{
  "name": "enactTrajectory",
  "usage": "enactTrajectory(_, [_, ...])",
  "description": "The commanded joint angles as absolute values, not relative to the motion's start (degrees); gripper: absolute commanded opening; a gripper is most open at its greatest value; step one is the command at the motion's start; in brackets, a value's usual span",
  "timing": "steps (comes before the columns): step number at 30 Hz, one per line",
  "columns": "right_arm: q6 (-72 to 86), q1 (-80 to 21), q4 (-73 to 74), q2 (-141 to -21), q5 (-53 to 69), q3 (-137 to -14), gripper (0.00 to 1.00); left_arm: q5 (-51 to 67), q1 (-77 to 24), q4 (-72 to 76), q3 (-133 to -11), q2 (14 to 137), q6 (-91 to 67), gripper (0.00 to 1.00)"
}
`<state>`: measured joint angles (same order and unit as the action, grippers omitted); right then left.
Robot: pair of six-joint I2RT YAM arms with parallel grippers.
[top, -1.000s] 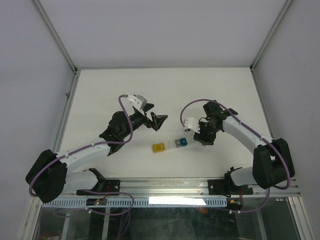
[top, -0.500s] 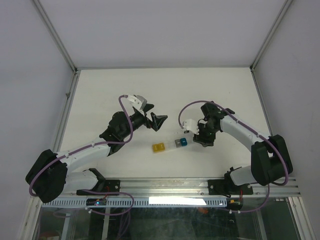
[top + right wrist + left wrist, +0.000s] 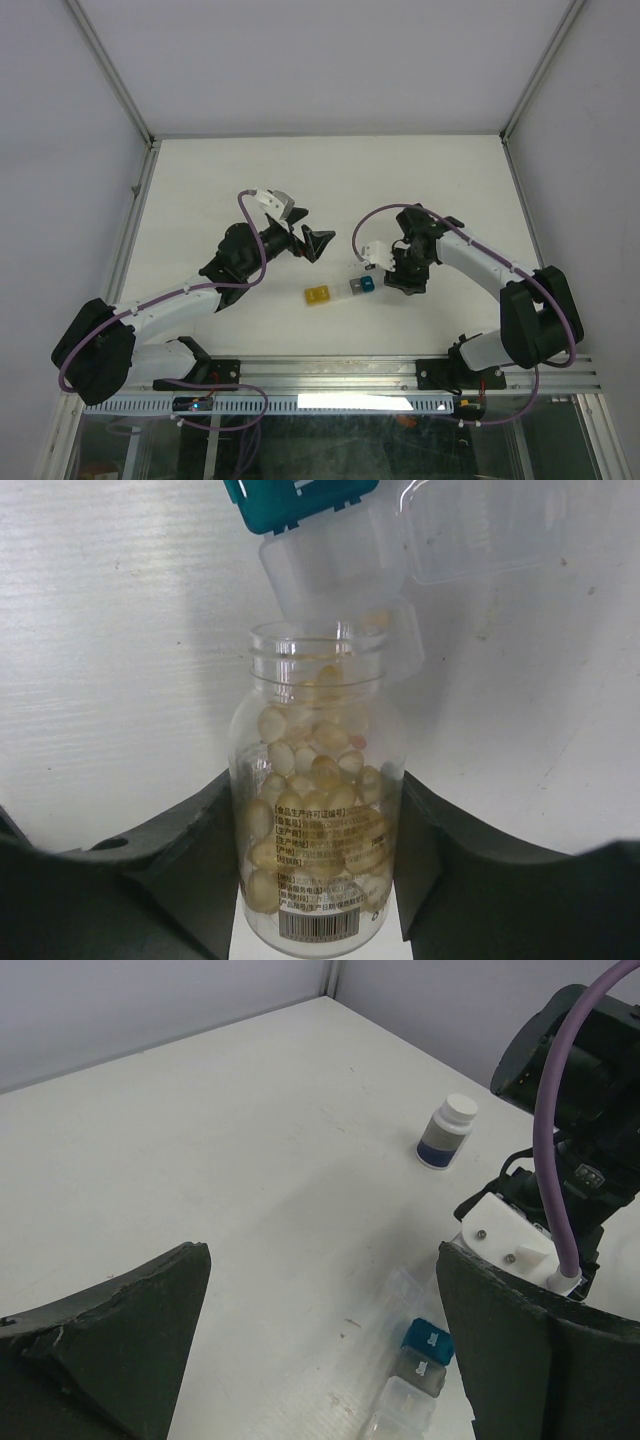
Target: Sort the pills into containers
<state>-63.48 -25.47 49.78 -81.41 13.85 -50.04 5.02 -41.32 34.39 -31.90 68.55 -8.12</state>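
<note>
The right gripper (image 3: 316,825) is clamped about halfway closed on a round clear plastic vial (image 3: 318,730), one dark finger pressed against each side of its lower body, where a printed label sits. The vial has no cap and is filled to about its shoulder with small tan-orange pills (image 3: 322,775); none can be seen lying loose on the white worktop (image 3: 220,180). Its open mouth points at the strip of small square translucent plastic compartments (image 3: 358,286), which lies near the middle of the worktop's near edge, running aslant. In the right wrist view the mouth sits just beside an uncovered clear compartment (image 3: 330,575) with its clear lid (image 3: 470,530) flipped open to one side, next to the blue compartment (image 3: 300,494); whether the vial touches the plastic cannot be told. The yellow compartment (image 3: 318,296) is at the strip's left end, toward the left arm. The left gripper (image 3: 320,1255) hangs above the worktop near the strip's left end, fingers spread wide and holding nothing. A small white and dark blue bottle with a white cap (image 3: 447,1132) stands upright on the worktop, well apart from the strip, beyond the right arm's wrist
</note>
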Motion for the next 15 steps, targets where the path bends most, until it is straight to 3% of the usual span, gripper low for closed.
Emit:
enactTrajectory(1, [-63.69,-26.27,51.67,-81.39,13.56,-53.43,0.0,5.96,-41.91,37.53,-31.95,68.53,-8.48,0.99])
enactTrajectory(15, [-64.76,-26.58,50.92,-81.02,12.05,-53.61,0.0,5.96,-41.89,37.54,-31.99,68.53,-8.52,0.99])
